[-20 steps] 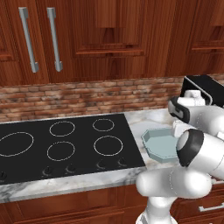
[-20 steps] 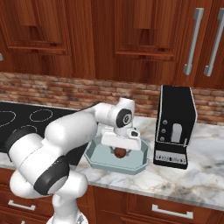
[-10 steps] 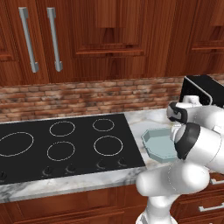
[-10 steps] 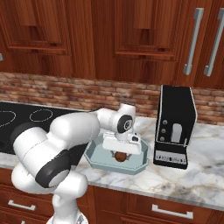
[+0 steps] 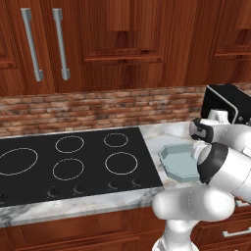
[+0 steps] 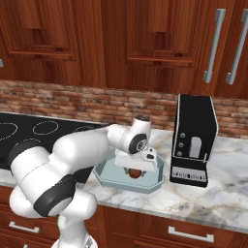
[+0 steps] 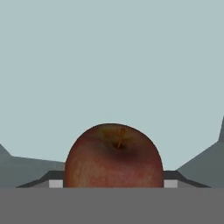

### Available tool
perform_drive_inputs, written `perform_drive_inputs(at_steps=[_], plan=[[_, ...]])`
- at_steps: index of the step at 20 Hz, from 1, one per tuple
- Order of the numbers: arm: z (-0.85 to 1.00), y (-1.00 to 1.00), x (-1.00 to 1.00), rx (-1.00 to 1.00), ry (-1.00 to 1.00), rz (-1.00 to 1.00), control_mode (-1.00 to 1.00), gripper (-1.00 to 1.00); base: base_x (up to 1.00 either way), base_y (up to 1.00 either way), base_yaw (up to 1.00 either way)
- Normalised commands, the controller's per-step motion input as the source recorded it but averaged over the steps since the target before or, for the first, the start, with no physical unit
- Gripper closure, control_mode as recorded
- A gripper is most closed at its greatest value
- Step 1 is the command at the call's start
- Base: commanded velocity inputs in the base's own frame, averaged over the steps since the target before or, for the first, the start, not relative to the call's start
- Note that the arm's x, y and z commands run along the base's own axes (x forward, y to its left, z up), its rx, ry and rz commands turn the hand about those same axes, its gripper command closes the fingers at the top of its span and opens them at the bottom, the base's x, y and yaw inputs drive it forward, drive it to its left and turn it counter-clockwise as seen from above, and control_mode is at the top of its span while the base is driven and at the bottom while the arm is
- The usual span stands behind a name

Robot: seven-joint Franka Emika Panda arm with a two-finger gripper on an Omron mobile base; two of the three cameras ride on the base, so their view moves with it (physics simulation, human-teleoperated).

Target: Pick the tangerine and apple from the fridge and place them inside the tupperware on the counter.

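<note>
One apple [image 7: 113,156] sits between the two finger tips of the hand [image 6: 136,168], stem side facing the hand camera, with the tips pressed against its left and right flanks, so the hand is gripping it. The hand hangs low inside the tray [image 6: 154,182], and the apple's red-brown body shows just under the white hand in the right base view [image 6: 135,173]. The tray [image 5: 179,164] rests on the marbled tabletop [image 6: 218,206], between the black cooktop [image 5: 73,164] and a black coffee machine [image 6: 193,139], just beside each. Behind them runs a brick wall [image 5: 98,108] under wooden cabinets [image 6: 121,38].
</note>
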Motion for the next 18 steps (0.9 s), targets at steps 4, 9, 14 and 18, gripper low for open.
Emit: perform_drive_inputs(at_steps=[4, 9, 14, 18], plan=[[-0.12, 0.0, 0.09, 0.0, -0.04, 0.0, -1.0, 1.0, 0.0, 0.0, 0.0], [-0.16, 0.0, 0.2, 0.0, 0.02, 0.0, -1.0, -1.0, 0.0, 0.0, 0.0], [-0.12, 0.0, 0.17, 0.0, 0.02, 0.0, -1.0, -1.0, 0.0, 0.0, 0.0], [-0.04, 0.0, 0.01, 0.0, 0.0, 0.0, -1.0, -1.0, 0.0, 0.0, 0.0]])
